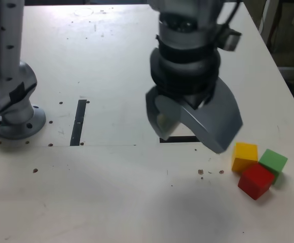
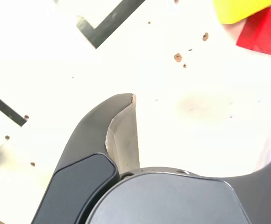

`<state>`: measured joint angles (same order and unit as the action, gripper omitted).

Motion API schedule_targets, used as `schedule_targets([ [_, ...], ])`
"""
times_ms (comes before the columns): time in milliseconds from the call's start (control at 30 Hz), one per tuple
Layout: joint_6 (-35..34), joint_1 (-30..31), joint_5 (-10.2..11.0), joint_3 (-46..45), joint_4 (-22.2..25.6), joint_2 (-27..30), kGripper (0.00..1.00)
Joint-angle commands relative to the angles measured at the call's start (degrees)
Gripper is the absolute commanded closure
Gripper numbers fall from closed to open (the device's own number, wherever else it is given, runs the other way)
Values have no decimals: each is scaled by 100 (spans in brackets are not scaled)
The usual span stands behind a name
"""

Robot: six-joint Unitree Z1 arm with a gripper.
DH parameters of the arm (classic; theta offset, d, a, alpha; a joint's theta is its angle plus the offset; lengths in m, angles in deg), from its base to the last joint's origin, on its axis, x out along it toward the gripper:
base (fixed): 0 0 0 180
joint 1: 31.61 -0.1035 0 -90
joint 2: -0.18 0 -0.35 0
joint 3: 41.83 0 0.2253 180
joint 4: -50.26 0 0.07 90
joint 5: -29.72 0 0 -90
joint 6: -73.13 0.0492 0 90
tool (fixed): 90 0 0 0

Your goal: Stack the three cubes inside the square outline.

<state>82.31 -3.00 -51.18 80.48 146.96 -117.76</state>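
White, scuffed and dotted with small brown marks, the tabletop [image 1: 106, 197] runs back to a darker floor area [image 1: 284, 38] at the exterior view's upper right. Above it hangs the gripper [image 2: 208, 110], its two curved fingers spread wide with only bare table visible between them in the wrist view. Just behind the fingers in the exterior view, one black edge of the square outline [image 1: 180, 139] shows, the rest being hidden; the wrist view catches one of its corners. Toward the exterior view's right, the three cubes sit bunched together on the table, outside the outline: the yellow cube [image 1: 244, 158] on the left of the group, the green cube [image 1: 273, 162] on the right, and the red cube [image 1: 256, 180] in front of them. Toward the exterior view's left lies a narrow black strip [image 1: 78, 123], and beyond that stands a round grey base [image 1: 16, 126].
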Motion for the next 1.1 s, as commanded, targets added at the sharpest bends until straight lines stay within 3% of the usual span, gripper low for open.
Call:
schedule_targets([
  [0,106,44,37,232,101,-201,6],
  [500,841,286,16,1753,482,-1370,8],
  [1067,1221,155,-13,2718,826,-2109,10],
])
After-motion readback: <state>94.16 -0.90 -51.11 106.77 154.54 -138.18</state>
